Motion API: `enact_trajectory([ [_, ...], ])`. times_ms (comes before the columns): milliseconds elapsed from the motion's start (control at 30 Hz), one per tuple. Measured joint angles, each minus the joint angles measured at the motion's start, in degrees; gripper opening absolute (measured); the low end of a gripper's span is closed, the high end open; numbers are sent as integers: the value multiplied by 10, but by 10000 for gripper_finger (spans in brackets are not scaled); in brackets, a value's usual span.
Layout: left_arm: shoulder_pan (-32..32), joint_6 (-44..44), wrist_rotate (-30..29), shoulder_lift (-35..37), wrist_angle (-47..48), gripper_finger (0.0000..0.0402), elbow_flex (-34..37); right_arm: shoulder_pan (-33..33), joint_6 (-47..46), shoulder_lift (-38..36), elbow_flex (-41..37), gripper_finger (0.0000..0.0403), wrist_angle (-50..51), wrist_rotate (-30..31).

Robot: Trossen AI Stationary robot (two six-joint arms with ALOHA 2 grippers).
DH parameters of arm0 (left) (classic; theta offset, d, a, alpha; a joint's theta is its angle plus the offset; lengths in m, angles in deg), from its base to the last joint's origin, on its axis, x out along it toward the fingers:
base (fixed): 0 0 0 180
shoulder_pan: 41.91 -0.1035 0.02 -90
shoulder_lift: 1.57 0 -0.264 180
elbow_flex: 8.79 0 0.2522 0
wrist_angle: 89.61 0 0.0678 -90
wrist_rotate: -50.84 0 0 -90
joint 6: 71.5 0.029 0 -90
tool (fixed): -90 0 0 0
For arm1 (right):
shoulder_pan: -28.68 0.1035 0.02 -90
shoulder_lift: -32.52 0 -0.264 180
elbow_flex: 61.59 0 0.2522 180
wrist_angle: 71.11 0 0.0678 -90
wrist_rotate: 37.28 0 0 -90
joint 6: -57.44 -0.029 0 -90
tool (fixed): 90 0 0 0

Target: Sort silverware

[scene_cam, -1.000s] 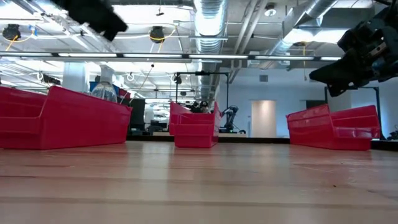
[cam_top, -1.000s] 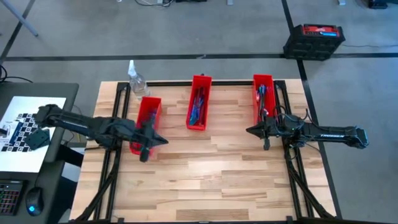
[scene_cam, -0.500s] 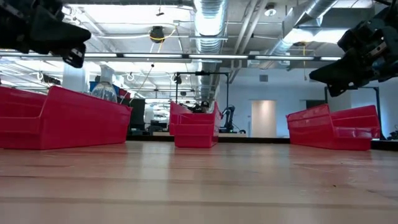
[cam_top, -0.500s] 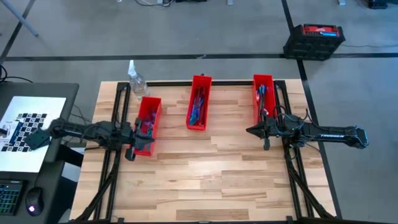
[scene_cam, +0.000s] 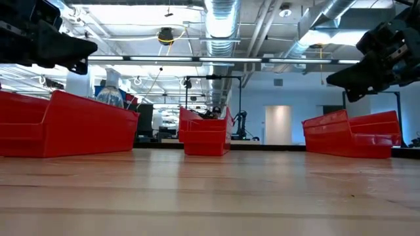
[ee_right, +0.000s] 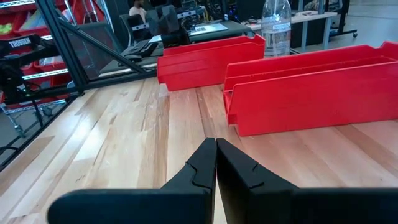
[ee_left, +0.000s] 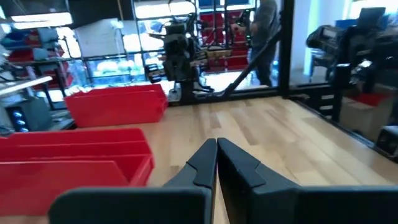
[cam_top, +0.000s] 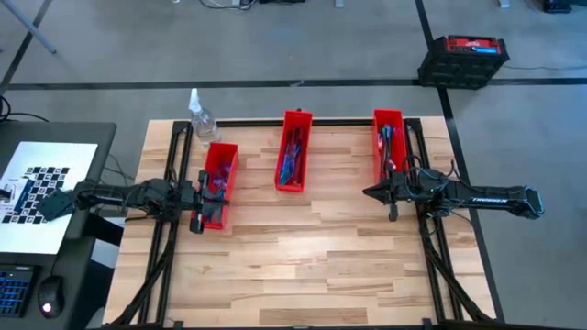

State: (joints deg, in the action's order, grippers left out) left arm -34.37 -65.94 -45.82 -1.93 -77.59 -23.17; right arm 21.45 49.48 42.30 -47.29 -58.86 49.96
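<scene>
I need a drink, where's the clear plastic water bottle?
High view: the clear plastic water bottle stands at the table's far left corner, just behind the left red plastic bin.

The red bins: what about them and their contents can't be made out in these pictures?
- Silverware: in the high view too small to tell forks, knives and spoons apart.
- Low view: the walls of the left bin, middle bin and right bin hide everything inside except some dark tips above the middle bin's rim.
- Wrist views: bin walls again hide the contents.
- Left bin's near end: in the high view partly covered by the left gripper.
</scene>
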Motion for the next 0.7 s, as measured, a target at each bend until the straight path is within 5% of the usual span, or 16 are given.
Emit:
enact_trajectory([
  [700, -13, -33, 1, 0, 1, 0, 2, 0, -1, 0, 0, 1, 1, 0],
])
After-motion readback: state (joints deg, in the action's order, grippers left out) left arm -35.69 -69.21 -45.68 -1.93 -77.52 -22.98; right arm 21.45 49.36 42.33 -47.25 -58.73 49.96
